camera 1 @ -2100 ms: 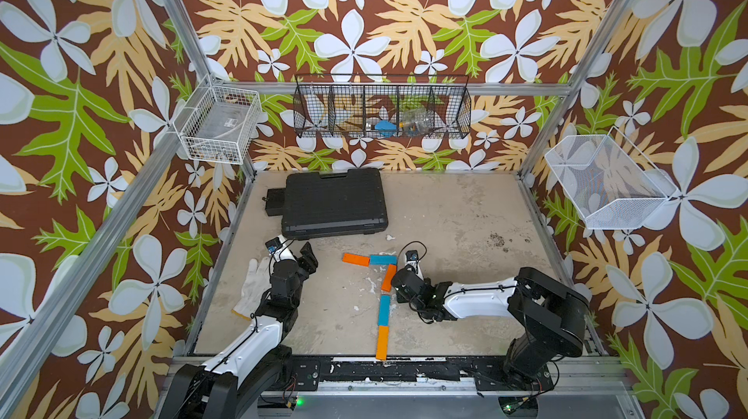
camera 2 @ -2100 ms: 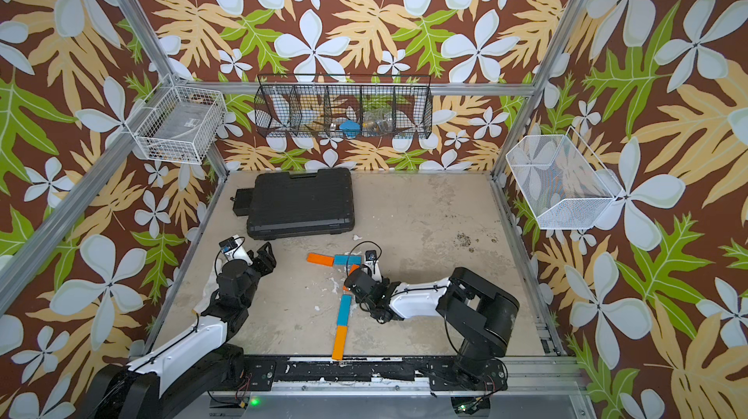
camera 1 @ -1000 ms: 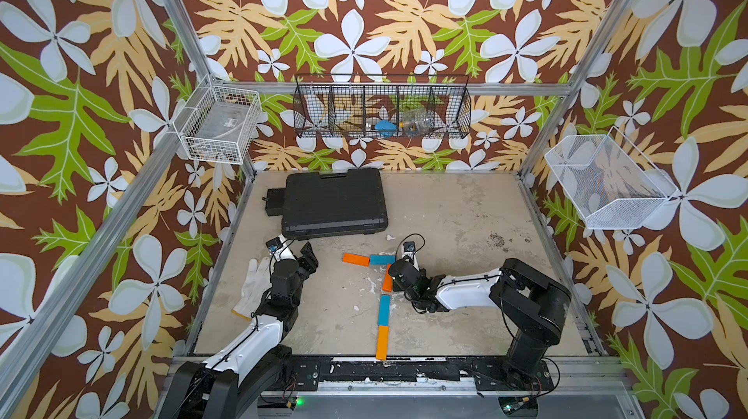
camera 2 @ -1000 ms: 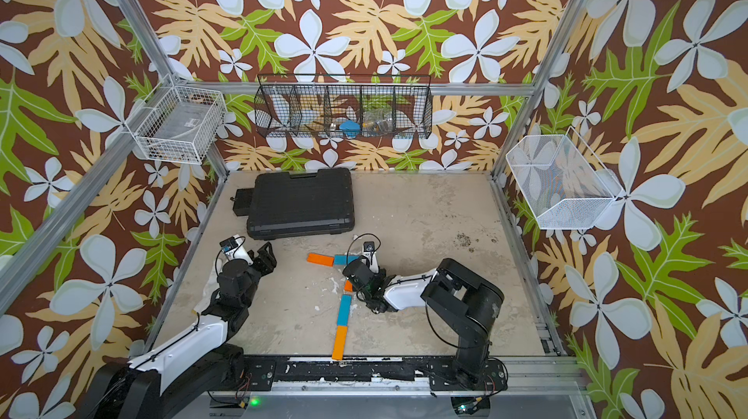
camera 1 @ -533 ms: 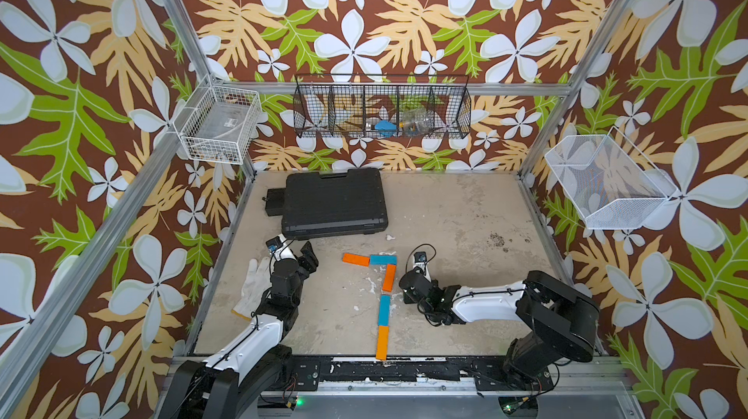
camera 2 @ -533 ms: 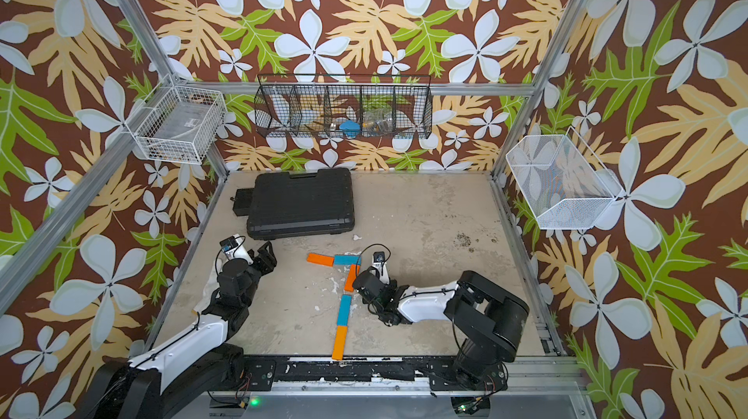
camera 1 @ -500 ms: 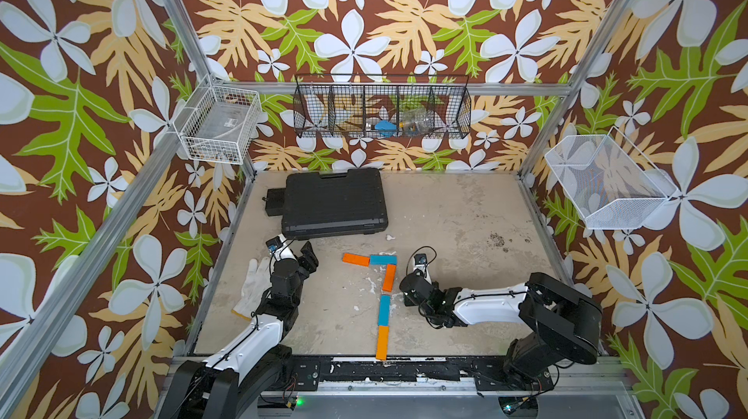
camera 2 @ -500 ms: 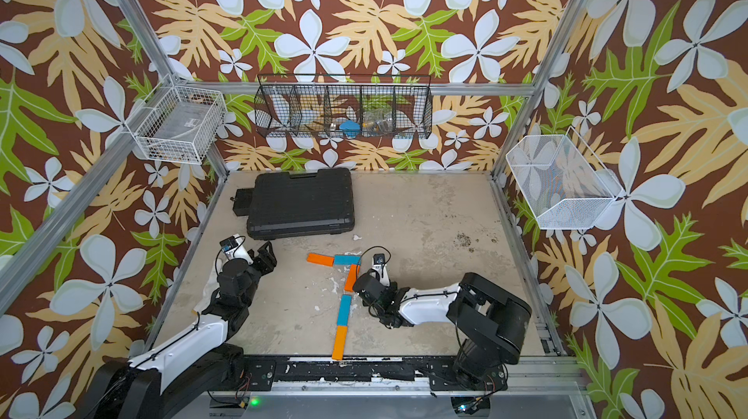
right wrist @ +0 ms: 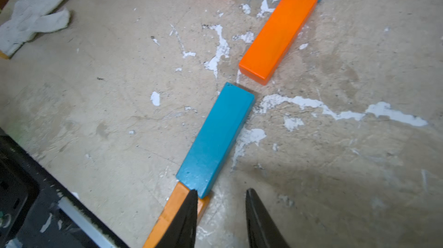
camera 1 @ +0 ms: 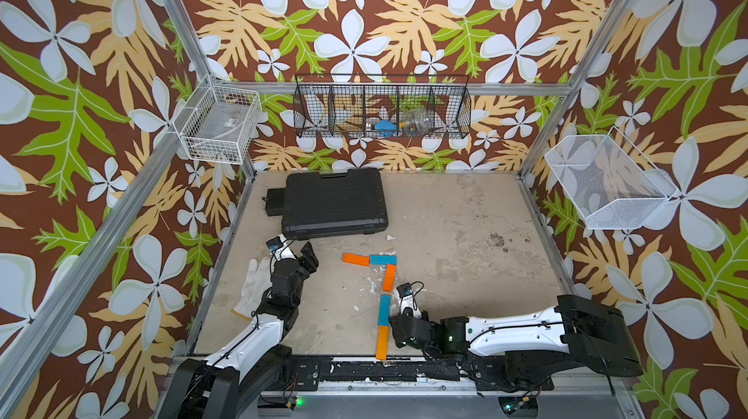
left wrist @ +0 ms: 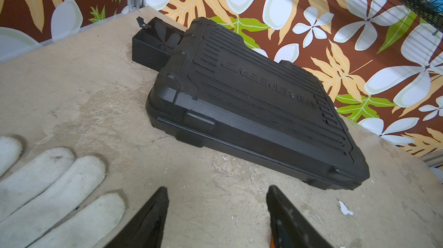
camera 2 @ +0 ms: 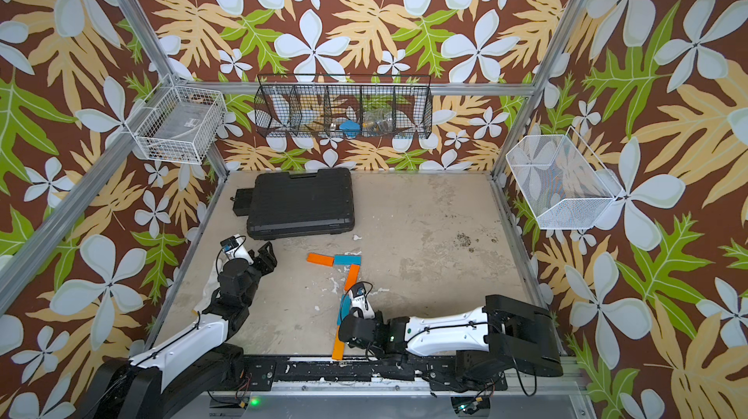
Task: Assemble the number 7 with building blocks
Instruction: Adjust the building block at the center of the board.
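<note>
Right wrist view: the right gripper (right wrist: 221, 191) hangs slightly parted, empty (one fingertip (right wrist: 189, 211) overlaps the lowest bright orange flat bar (right wrist: 176, 202)), just beside the foot of the number 7 (camera 1: 387, 277), its sky-blue flat bar (right wrist: 217, 139) just ahead. Well apart, the left gripper (left wrist: 216, 188) gapes empty.

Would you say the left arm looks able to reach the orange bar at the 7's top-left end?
Probably yes: the left gripper stands open and empty, with only bare table between it and that orange bar.
</note>
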